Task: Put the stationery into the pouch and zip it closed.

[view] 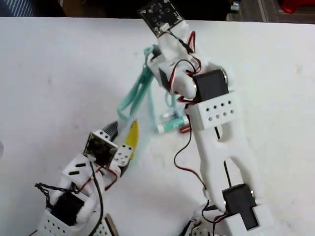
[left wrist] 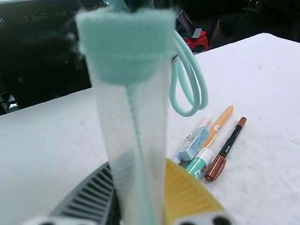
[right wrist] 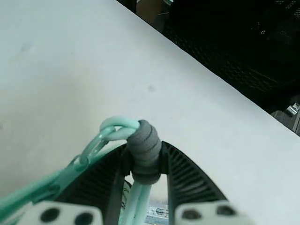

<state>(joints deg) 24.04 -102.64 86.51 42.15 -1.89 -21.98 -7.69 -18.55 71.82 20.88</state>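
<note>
A clear pouch (view: 139, 96) with mint-green trim hangs stretched between my two grippers above the table. My left gripper (view: 124, 140) is shut on its near end, with the pouch (left wrist: 136, 126) standing up between the grey and yellow fingers (left wrist: 187, 197). My right gripper (view: 155, 58) is shut on the grey-wrapped zipper pull (right wrist: 145, 152) at the far end, beside a mint ring (right wrist: 115, 127). A mint cord loop (left wrist: 188, 79) dangles from the pouch. The stationery lies on the table: an orange pen (left wrist: 220, 123), a brown marker (left wrist: 228, 147) and a mint tube (left wrist: 196, 161).
The stationery (view: 173, 123) lies partly under the right arm (view: 219, 132), close beside the pouch. The white table (view: 54, 83) has free room to the left and far right. Its far edge meets a dark background.
</note>
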